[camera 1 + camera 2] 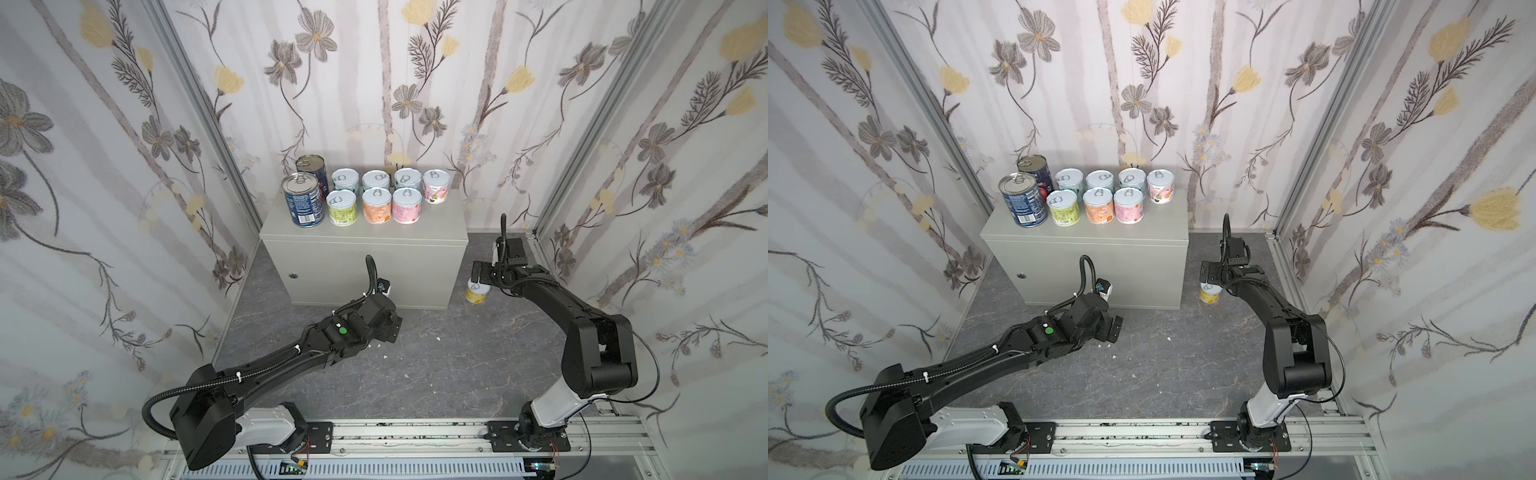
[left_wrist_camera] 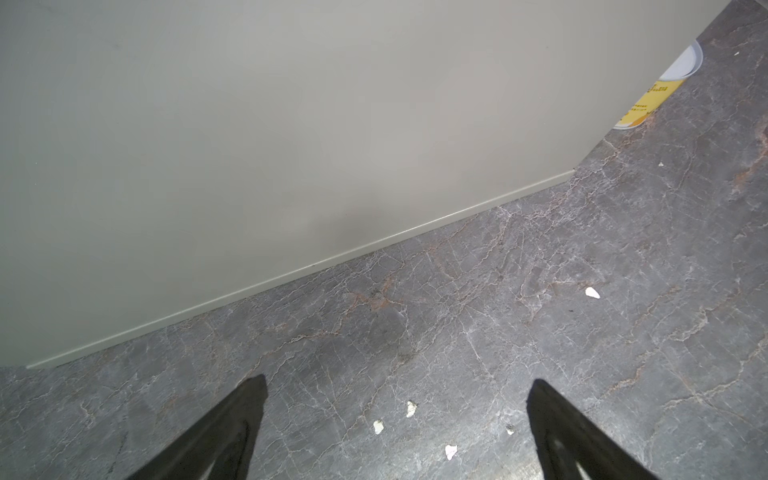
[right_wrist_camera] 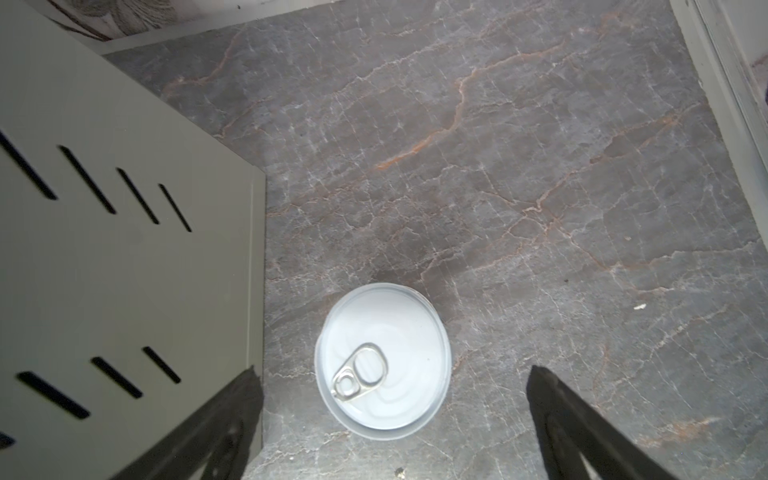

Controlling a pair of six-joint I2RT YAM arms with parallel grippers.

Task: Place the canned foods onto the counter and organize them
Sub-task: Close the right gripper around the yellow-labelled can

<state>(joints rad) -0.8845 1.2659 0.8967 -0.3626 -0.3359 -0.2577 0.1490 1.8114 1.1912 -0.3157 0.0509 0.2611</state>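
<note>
Short yellow can [image 3: 382, 361] upright beside tabletop [image 3: 124, 270], at its slotted end, not on it. Over can, right pincer [image 3: 395, 374] spread wide, empty. Before tabletop front, left pincer [image 2: 397, 382] likewise. Tin rigid, likely light, slick — grip across label wall.

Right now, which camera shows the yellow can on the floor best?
The right wrist view: the yellow can shows whole, lid and pull tab clear, label unseen. Both top views show it small, partly under the right gripper. The left wrist view catches a sliver past the counter.
</note>
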